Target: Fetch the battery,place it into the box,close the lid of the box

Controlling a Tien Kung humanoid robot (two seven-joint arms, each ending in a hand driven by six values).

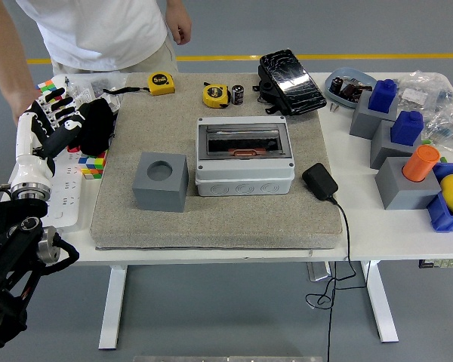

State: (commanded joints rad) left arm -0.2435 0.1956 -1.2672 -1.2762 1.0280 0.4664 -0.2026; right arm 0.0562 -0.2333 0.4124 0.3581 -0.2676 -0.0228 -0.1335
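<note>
While the left hand hovers at the table's left edge with its white fingers loosely spread and holding nothing, we see no right hand in view. Nearest us on the grey mat stands a grey block with 1 round hole, and just beside it the junction box, lid apparently shut. Farther back, a small black battery stands next to a yellow tape measure. A person stands beyond. We judge the long reach risks nudging the tape measure or toppling the battery, and the shut lid could block placing it.
</note>
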